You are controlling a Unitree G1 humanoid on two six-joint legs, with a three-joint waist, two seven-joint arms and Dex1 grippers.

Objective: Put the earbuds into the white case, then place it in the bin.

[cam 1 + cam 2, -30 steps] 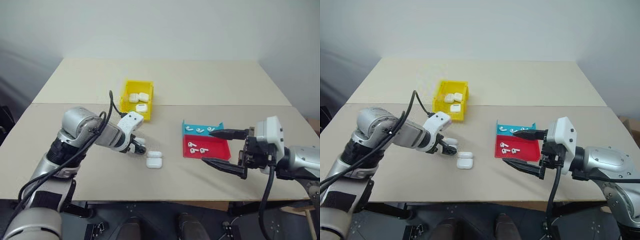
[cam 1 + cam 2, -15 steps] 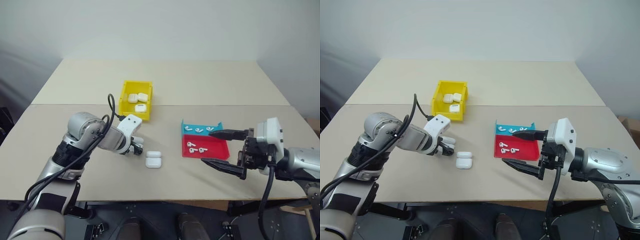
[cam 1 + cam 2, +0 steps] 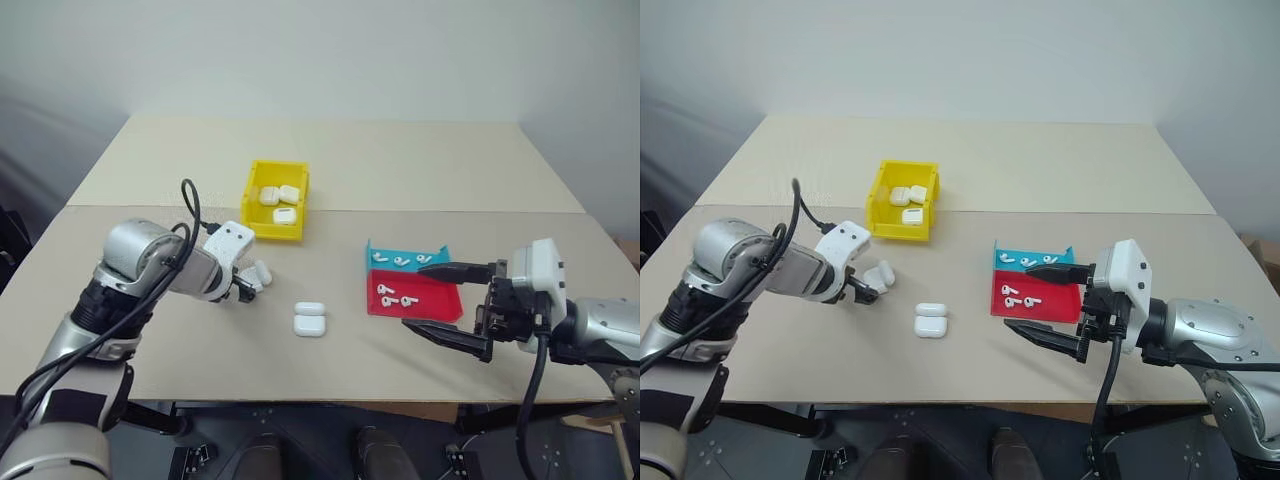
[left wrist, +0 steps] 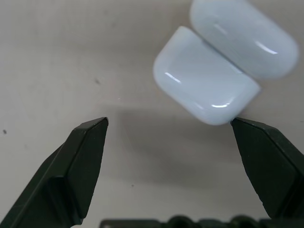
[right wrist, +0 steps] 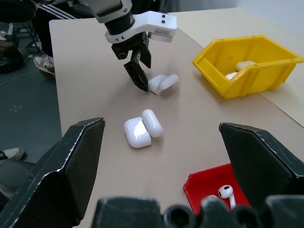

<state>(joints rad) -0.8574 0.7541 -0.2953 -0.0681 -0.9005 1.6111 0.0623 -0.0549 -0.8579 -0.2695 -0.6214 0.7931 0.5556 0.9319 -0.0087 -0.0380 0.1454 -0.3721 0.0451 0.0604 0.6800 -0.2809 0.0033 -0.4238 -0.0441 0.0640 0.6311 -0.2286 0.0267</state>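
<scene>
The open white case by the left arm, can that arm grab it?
Probably yes. The left gripper hangs open right at the open white case, with bare table around it.

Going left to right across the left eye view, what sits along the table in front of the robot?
left gripper → open white case beside it → second open white case → red tray holding earbuds → right gripper.

We find the left gripper (image 3: 246, 288) angled steeply downward with its jaws spread wide. The right gripper (image 3: 446, 304) sits nearly level, jaws likewise wide apart and empty.
</scene>
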